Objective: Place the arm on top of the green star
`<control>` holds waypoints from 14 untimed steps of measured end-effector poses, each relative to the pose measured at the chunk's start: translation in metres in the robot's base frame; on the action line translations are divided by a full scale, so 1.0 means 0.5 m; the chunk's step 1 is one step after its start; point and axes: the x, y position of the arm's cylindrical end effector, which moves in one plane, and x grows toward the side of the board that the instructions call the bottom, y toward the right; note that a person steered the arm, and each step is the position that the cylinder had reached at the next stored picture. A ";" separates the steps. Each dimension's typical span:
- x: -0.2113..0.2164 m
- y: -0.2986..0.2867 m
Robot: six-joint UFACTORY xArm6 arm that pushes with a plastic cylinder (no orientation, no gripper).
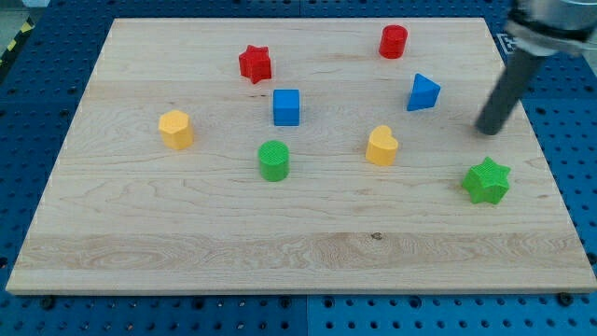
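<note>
The green star [487, 180] lies near the board's right edge, toward the view's bottom right. My tip [486, 131] is the lower end of a dark rod that comes down from the view's top right. The tip stands just above the green star in the view, a short gap away, not touching it. The blue triangle [423, 92] is to the tip's left.
On the wooden board [187, 243] there are also a red star [255, 63], a red cylinder [394, 41], a blue cube [286, 106], a yellow hexagon block [175, 129], a green cylinder [273, 160] and a yellow heart [381, 146].
</note>
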 end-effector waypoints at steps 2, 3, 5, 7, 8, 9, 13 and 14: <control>0.004 -0.189; 0.041 -0.191; 0.049 -0.203; 0.067 -0.299; 0.077 -0.299; 0.072 -0.298; 0.062 -0.191; 0.062 -0.184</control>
